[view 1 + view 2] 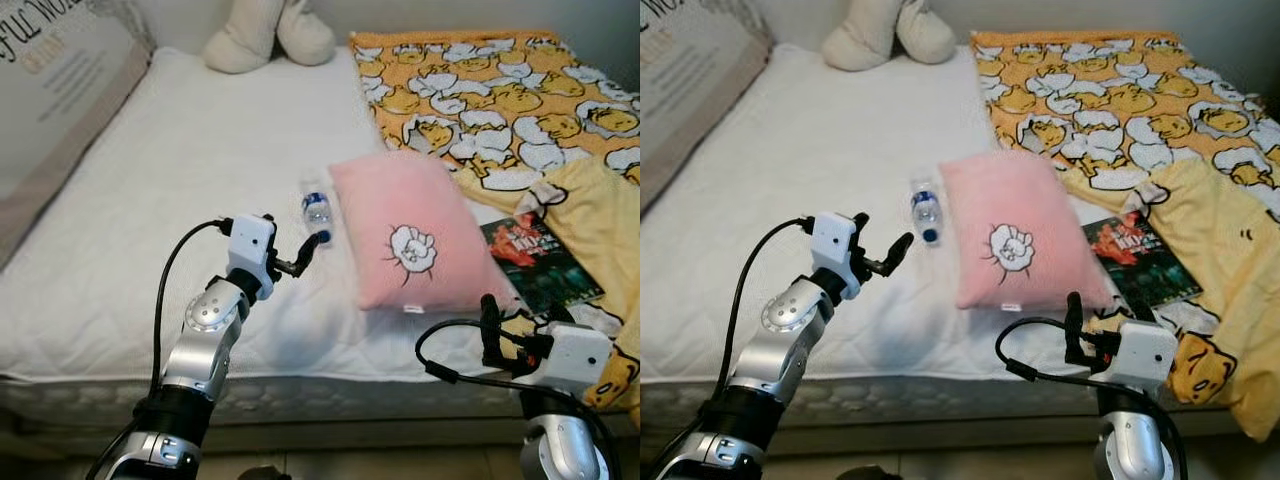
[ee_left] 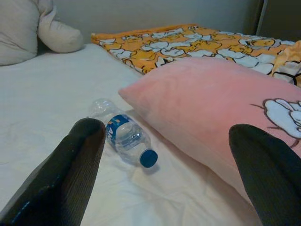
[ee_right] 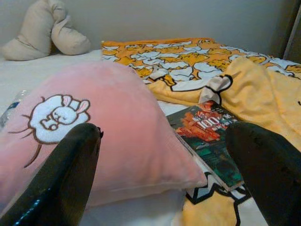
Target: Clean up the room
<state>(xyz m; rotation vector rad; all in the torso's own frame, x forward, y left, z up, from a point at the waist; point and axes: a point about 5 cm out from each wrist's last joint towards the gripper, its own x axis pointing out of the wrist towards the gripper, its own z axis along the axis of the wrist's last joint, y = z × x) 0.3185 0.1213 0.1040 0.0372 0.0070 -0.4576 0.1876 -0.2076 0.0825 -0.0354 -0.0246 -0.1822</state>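
Left end effector point(image 1: 308, 252) hovers low over the white mattress point(image 1: 150, 200) with its two black fingers spread apart, holding nothing; in the left wrist view the fingers point(image 2: 70, 174) frame a small clear water bottle point(image 2: 123, 133) that lies on its side ahead of them, blue cap toward the camera. That bottle point(image 1: 316, 213) rests on the bare mattress just beside the left edge of a pink pillow point(image 1: 412, 232) bearing a white rabbit-in-a-cloud patch. Right end effector point(image 1: 490, 325) is raised near the foot edge of the bed, close to the pillow's near right corner; its fingers point(image 3: 66, 179) also stand wide apart and empty, with the pillow point(image 3: 94, 136) on one side of the gap and a book point(image 3: 209, 136) on the other. The book point(image 1: 538, 260), dark green with a red cover picture, lies flat just beside the pillow, partly on a yellow blanket point(image 1: 590, 210) whose folds cover the bed's right side. Beyond it an orange bedspread point(image 1: 480, 90) printed with white and yellow cartoon figures reaches toward the wall. At the head of the bed a cream plush toy point(image 1: 265, 35) sits against the wall, and a large grey-and-white cushion with printed lettering point(image 1: 55, 90) leans along the bed's left side.
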